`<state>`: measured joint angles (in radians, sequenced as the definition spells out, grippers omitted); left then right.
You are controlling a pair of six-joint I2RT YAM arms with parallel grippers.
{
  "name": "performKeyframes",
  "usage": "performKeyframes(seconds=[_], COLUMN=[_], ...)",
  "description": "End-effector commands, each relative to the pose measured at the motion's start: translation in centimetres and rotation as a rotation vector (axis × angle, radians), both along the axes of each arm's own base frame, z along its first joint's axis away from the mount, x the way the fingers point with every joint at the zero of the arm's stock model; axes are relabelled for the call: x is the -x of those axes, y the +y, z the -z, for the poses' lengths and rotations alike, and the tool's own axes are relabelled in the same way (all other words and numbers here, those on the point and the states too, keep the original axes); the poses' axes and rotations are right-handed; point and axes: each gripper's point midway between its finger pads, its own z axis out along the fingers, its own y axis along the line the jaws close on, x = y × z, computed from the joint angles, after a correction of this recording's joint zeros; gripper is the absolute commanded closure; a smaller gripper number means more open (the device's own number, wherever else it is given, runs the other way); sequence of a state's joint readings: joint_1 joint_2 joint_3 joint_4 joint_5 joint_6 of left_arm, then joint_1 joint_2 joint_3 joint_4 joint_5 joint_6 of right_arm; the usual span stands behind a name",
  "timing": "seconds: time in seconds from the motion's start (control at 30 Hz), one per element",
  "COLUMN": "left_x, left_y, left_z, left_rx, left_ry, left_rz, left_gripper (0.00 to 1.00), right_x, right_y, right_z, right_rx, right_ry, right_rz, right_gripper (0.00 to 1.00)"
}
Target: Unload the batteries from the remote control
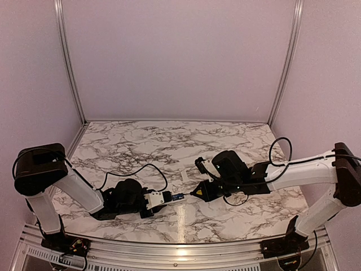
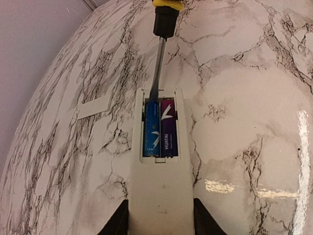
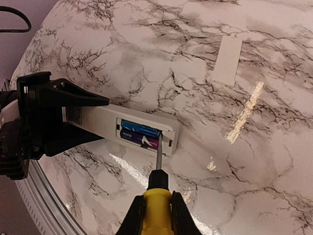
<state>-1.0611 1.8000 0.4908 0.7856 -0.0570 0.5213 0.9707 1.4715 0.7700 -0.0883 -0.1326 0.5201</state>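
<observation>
Batteries [image 2: 152, 129] inside remote control [image 2: 159, 196], cover [image 2: 93, 108] nearby

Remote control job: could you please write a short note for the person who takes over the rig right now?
Left claw: shut on the remote control, open side facing up.
Right claw: shut on the screwdriver, tip at the end of the batteries.
Done: cover is off, lying apart on the table.
To do: both batteries sit in the remote; pry them out.

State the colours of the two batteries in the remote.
Blue battery and purple battery; left wrist view best.
</observation>
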Motion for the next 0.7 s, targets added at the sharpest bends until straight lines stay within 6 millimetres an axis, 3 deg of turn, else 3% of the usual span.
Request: performKeyframes(seconds=[0.0,0.67], left_x=[1.21,1.18], left_y=[-1.93,-1.95], left_z=[-0.32,-0.21], left_rx=[0.025,0.019], left_ry=[0.000,0.000], left_rz=[0.092,0.093], left_gripper=[1.00,1.00], right_x=[5.29,5.38], right_y=[4.71,4.81], right_z=[-4.22,-5.03], right_rx=[-0.177,-0.178], right_ry=[0.064,0.041], right_rz=[-0.246,-0.240], right_gripper=[1.00,1.00])
